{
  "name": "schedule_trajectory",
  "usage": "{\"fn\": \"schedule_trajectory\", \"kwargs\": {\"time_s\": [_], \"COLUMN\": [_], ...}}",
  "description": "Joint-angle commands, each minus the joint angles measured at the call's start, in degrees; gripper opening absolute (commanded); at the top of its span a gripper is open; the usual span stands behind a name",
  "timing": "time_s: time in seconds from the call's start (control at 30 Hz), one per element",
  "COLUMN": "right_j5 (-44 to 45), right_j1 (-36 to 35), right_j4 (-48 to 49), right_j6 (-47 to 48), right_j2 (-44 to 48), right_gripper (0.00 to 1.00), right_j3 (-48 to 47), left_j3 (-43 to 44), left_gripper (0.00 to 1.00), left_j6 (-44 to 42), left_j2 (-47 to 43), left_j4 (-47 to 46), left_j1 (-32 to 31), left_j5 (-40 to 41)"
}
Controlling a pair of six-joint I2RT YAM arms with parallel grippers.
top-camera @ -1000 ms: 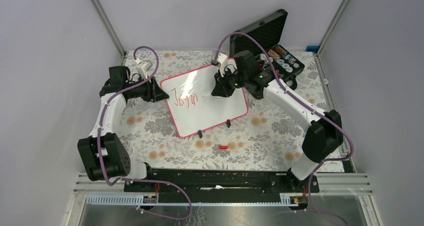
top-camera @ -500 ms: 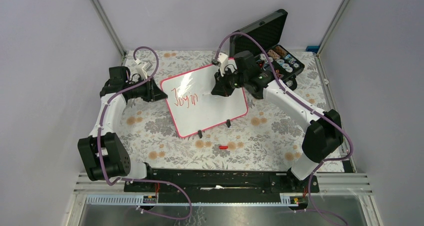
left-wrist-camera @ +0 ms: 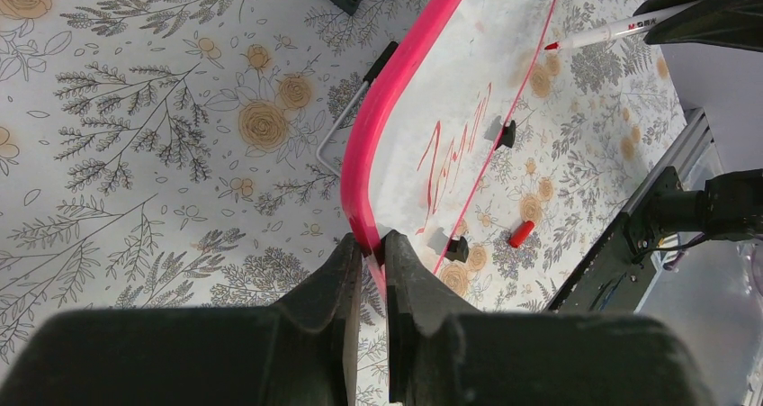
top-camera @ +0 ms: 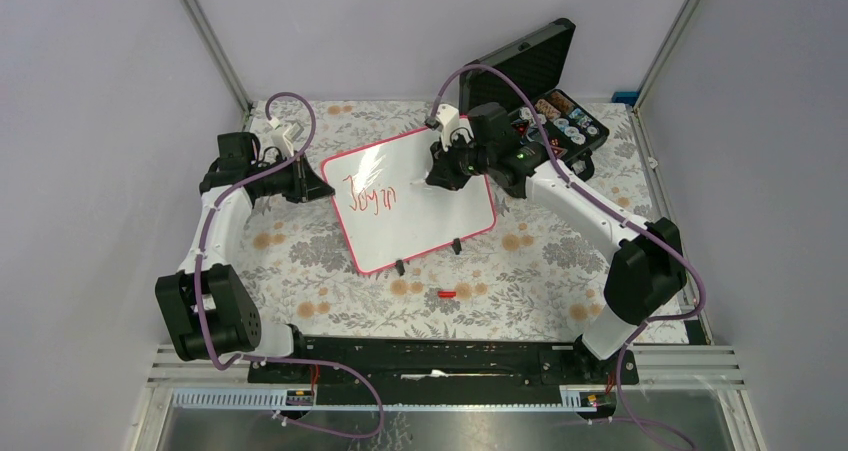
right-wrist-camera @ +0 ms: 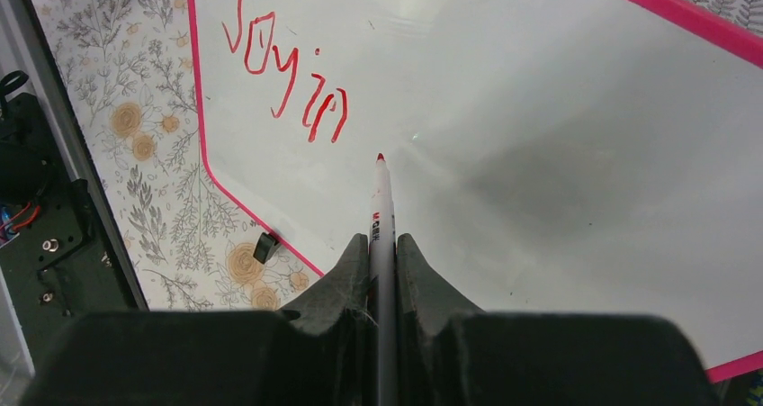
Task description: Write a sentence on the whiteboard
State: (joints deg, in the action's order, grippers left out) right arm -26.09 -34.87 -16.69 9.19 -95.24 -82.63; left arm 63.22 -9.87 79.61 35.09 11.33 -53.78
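The whiteboard [top-camera: 410, 199] is being pinched at its 9 o'clock rim by the left pincer [left-wrist-camera: 373, 244]. A marker [right-wrist-camera: 381, 199] is being gripped by the right pincer [right-wrist-camera: 382, 241], tip at 3 o'clock of the sentence [right-wrist-camera: 286, 71], bare board beyond.

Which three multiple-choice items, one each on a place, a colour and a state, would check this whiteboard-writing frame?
1. Where does the small red cap lie?
A. on the tablecloth, on the near side of the whiteboard
B. in the black case
C. on the board itself

2. What colour is the whiteboard's rim?
A. blue
B. pink-red
C. black

3. What are the right fingers doing?
A. standing open and empty
B. shut on a marker
C. pinching the rim

Answers:
1 A, the cap lies on the floral cloth between the board and the arm bases.
2 B, the edge shows pink-red in every view.
3 B, the right wrist view shows the marker clamped between them.
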Motion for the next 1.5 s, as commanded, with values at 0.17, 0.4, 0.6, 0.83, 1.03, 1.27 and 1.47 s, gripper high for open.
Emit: {"fn": "schedule_trajectory", "kwargs": {"time_s": [0.17,0.4,0.6,0.83,1.03,1.27,1.47], "right_j5": [1.9,2.4,3.8,4.8,5.1,4.8,4.9], "right_j1": [-0.9,-1.2,-1.2,-1.2,-1.3,-1.8,-2.7], "right_j4": [2.8,2.4,1.9,1.7,1.7,1.8,1.7], "right_j6": [-0.1,0.5,0.9,0.9,0.9,0.7,0.9], "right_j2": [-0.1,-0.3,-1.0,-2.1,-3.1,-4.0,-4.8], "right_gripper": [0.0,0.0,0.0,0.0,0.0,0.0,0.0], "right_j3": [-0.8,-0.6,-0.9,-1.9,-2.8,-4.0,-4.3], "left_j3": [0.7,0.7,0.6,0.8,0.5,0.7,0.8], "left_gripper": [0.0,0.0,0.0,0.0,0.0,0.0,0.0], "left_j6": [-0.8,-0.8,-0.8,-0.8,-0.9,-0.9,-0.9], "left_j2": [0.0,-0.1,-0.1,-0.2,-0.3,-0.2,-0.2], "left_j4": [-3.0,-3.0,-3.0,-3.0,-3.0,-3.0,-3.0], "left_j1": [-0.3,-0.3,-0.3,-0.3,-0.3,-0.4,-0.4], "left_j5": [0.2,0.4,0.4,0.4,0.5,0.6,0.6]}}
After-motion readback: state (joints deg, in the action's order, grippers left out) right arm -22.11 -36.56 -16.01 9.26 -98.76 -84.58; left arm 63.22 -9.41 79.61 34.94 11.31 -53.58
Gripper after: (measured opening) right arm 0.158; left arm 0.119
